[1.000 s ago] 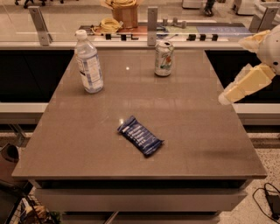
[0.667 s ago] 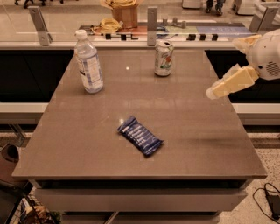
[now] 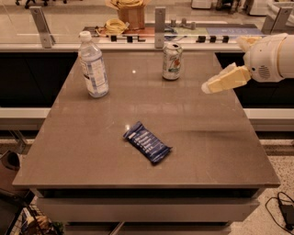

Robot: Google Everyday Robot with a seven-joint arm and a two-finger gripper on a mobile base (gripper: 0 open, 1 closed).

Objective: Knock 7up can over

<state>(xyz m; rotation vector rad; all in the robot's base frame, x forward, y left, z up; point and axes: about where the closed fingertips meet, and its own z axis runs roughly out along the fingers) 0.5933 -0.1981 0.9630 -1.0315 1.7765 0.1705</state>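
The 7up can [image 3: 172, 61] stands upright near the far edge of the brown table [image 3: 92, 137], a little right of its middle. It is silvery-white with green and red marks. My gripper [image 3: 206, 88] reaches in from the right, above the table's right side, pointing left toward the can. It is to the right of the can and a bit nearer to me, apart from it and holding nothing.
A clear plastic water bottle [image 3: 93, 65] with a white cap stands at the far left. A blue snack packet [image 3: 147, 142] lies flat near the table's middle. A railing and a counter with a basket [image 3: 131, 11] run behind the table.
My gripper has moved left and a little farther back, closer to the can. The can, bottle and packet have not moved.
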